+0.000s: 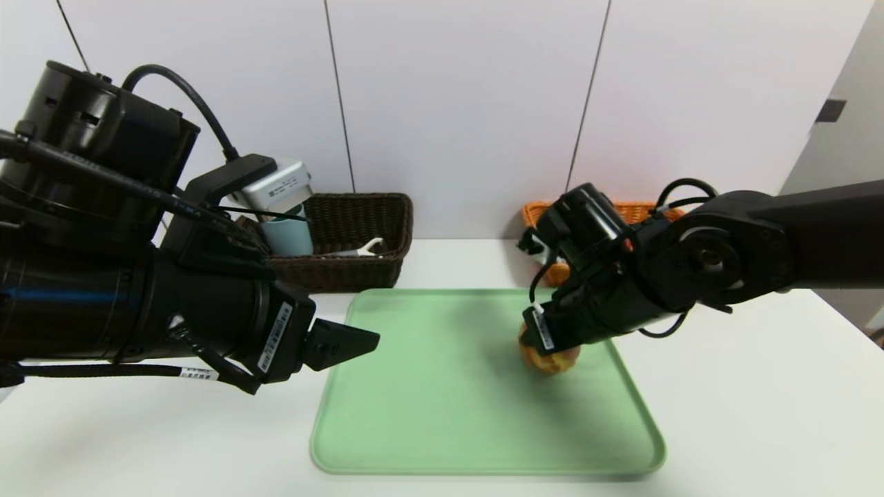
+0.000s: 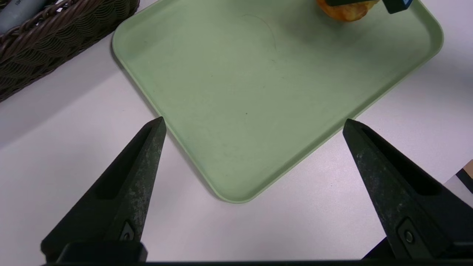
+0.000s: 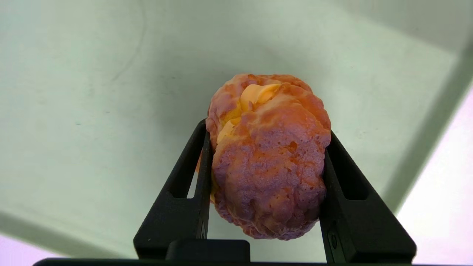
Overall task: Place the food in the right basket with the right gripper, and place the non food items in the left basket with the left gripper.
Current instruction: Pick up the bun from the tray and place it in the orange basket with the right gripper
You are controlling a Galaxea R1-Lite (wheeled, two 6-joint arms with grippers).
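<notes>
The food in view is a pinkish-brown bun (image 1: 550,360) with yellow filling, on the right part of the green tray (image 1: 442,414). My right gripper (image 1: 545,344) is shut on it, and both fingers press the bun's (image 3: 268,159) sides in the right wrist view. My left gripper (image 1: 345,344) hangs open and empty over the tray's near left corner (image 2: 225,192). The dark brown left basket (image 1: 359,228) at the back left holds a teal cup (image 1: 286,236) and a white peeler (image 1: 366,247). The orange right basket (image 1: 639,208) is mostly hidden behind my right arm.
The white table (image 1: 746,414) lies around the tray on all sides. A white panelled wall (image 1: 456,103) stands just behind both baskets. The left basket's woven side (image 2: 55,40) is close beside the tray's far left corner.
</notes>
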